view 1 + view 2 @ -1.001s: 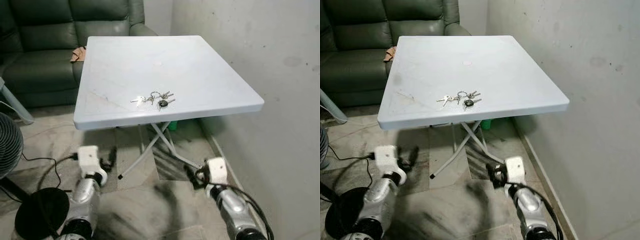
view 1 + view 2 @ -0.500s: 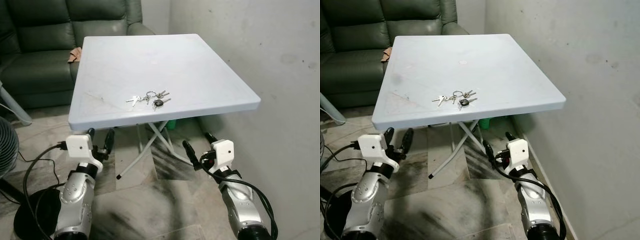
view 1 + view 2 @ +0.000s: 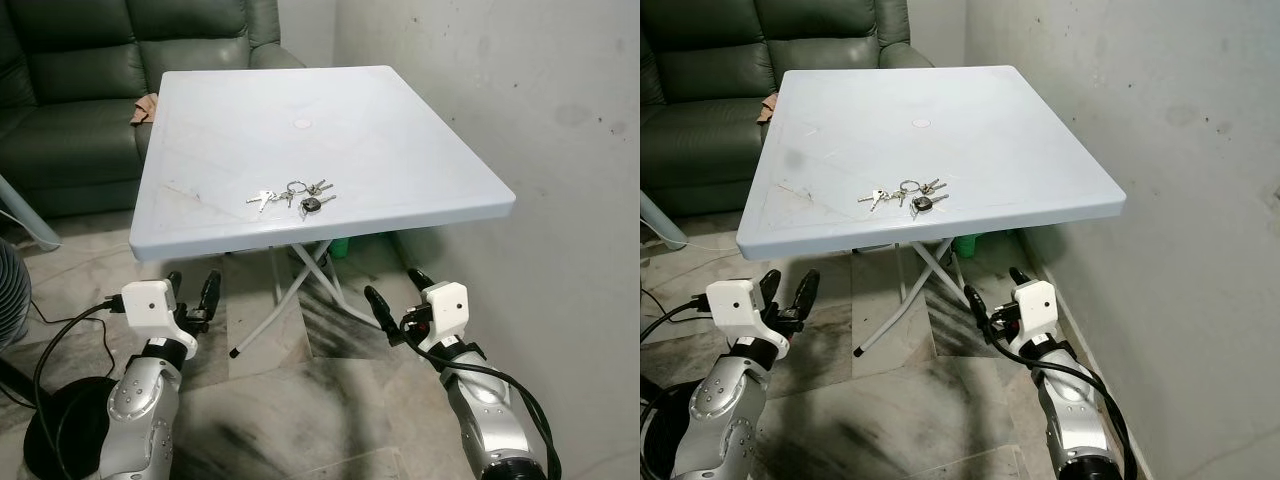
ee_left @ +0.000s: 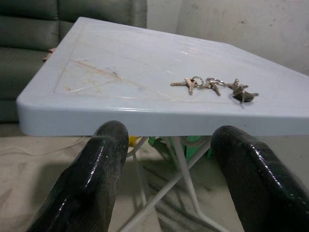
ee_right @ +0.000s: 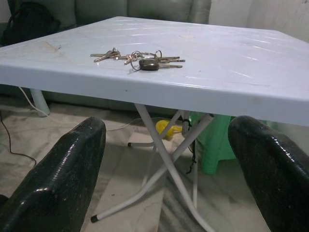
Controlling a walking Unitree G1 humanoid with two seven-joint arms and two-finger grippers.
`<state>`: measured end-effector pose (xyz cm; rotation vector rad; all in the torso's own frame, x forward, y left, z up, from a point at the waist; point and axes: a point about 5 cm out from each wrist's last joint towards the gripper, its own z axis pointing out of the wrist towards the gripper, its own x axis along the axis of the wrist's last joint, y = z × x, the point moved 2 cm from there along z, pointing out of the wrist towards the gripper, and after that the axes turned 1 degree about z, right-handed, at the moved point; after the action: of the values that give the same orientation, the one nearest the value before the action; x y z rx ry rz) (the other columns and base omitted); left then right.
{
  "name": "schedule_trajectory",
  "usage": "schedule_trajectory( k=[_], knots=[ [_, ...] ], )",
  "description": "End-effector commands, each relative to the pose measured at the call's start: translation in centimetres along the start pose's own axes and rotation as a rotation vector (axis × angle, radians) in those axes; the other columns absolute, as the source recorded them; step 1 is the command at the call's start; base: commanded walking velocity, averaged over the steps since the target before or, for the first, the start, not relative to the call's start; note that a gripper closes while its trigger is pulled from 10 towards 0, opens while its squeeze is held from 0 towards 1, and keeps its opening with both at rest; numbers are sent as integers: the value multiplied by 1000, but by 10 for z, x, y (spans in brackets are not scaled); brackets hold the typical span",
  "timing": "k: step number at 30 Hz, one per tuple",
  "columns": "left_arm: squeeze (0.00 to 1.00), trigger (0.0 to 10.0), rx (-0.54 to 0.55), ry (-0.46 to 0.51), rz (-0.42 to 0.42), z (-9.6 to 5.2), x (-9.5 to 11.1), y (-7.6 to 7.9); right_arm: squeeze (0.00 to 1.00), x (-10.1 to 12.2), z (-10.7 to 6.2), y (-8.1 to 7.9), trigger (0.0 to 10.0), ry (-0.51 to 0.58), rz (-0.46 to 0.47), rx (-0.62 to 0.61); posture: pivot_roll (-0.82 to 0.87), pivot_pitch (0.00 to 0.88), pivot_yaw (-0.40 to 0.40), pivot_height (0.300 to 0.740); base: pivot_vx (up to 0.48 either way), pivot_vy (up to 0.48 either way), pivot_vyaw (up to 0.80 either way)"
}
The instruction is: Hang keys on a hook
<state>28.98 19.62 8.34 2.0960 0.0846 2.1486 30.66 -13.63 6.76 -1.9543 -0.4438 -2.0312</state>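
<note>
Bunch of metal keys [image 3: 292, 194] lies crosswise near white plastic table [image 3: 420, 130] front edge, above both wide-open grippers; right gripper [image 3: 392, 294] slightly nearer than left gripper [image 3: 191, 294]

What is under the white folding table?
Under the table are its crossed white legs, something green and a small yellow thing on the floor. The tabletop hides the floor farther back.
</note>
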Motion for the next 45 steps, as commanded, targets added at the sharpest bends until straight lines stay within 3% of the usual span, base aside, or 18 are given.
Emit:
schedule_trajectory(
  k=[1, 4, 17, 45],
  knots=[
    [0, 10000, 7, 14, 4, 2, 6, -2, 0, 4, 2, -2, 10000, 7, -7, 11, -114, 0, -12, 740, 0, 0, 0],
    [0, 10000, -17, 1, 7, 1, 7, 4, 0, 8, 2, 0, 10000, -1, -55, 17, -110, 0, -18, 740, 0, 0, 0],
    [0, 10000, -23, -1, 5, 2, 7, 7, 0, 7, 3, 0, 10000, -10, -48, 21, -106, 0, -21, 740, 0, 0, 706],
    [0, 10000, -22, -1, -10, 2, 9, 9, 0, 8, 2, 0, 10000, -11, -26, 30, -100, 0, -28, 740, 257, 0, 0]
  ],
)
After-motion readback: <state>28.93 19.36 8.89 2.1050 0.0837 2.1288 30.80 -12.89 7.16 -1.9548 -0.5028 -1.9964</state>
